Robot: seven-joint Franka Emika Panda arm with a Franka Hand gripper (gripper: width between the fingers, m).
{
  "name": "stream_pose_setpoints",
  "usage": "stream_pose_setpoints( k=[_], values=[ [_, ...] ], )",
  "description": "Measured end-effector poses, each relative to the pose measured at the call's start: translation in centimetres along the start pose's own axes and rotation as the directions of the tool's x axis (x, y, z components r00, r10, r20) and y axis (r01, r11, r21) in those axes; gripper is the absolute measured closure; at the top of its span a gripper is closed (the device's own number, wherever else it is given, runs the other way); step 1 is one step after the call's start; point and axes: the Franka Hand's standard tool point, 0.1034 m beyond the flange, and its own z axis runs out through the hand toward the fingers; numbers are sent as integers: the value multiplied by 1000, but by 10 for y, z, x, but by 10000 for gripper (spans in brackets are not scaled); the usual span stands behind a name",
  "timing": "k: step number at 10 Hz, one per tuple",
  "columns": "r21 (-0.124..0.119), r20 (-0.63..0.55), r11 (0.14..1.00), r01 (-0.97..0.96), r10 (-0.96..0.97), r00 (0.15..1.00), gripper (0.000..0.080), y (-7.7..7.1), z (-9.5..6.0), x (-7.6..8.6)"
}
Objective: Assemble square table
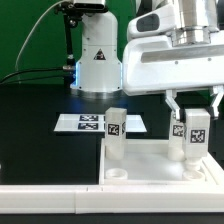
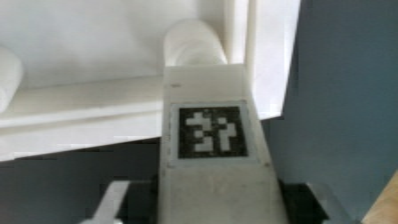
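The square table's white slab (image 1: pixel 150 160) lies at the exterior view's right, its raised rim towards the camera. One white tagged leg (image 1: pixel 115 135) stands upright on the slab's left side, with no gripper on it. My gripper (image 1: pixel 192 116) is shut on a second tagged leg (image 1: pixel 192 138), held upright over the slab's right side; whether its foot touches the slab I cannot tell. In the wrist view this leg (image 2: pixel 214 130) runs away from the gripper (image 2: pixel 214 205), its tag facing the camera, with a finger (image 2: pixel 114 198) on each side. Part of the slab (image 2: pixel 71 110) shows beyond it.
The marker board (image 1: pixel 85 122) lies flat on the black table behind the slab. The robot's white base (image 1: pixel 97 55) stands at the back. A long white rail (image 1: pixel 40 198) runs along the front edge.
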Motion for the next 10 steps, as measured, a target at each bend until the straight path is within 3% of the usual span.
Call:
stream_pose_setpoints(
  k=[5, 10],
  values=[
    [5, -35, 1000, 13, -13, 999, 512, -4, 6, 4],
    [-2, -50, 1000, 31, -31, 998, 512, 3, 9, 6]
  ],
)
